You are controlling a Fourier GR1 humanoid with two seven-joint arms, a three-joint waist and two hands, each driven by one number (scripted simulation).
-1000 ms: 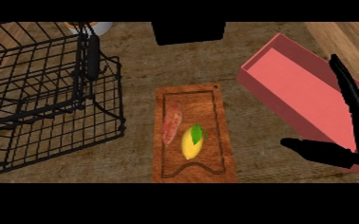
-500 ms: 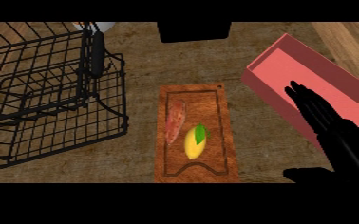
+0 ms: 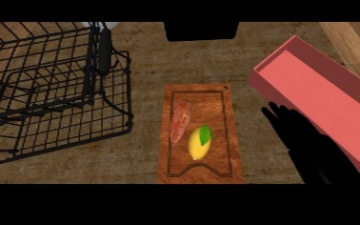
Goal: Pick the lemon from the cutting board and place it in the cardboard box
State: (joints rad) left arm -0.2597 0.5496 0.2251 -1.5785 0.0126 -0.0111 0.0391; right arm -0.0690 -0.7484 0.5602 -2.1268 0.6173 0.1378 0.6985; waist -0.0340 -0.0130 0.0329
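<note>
Right hand (image 3: 298, 139) shifted left toward lemon (image 3: 199, 143), fingers straight, beside box (image 3: 316, 85).

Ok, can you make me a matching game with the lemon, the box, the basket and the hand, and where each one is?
Things:
1. lemon
2. box
3. wire basket
4. right hand

Places:
A. left side of the counter
B. right side, reaching to the top corner
C. on the cutting board
D. lower right, between the board and the box

Pairs: 1-C, 2-B, 3-A, 4-D
</note>
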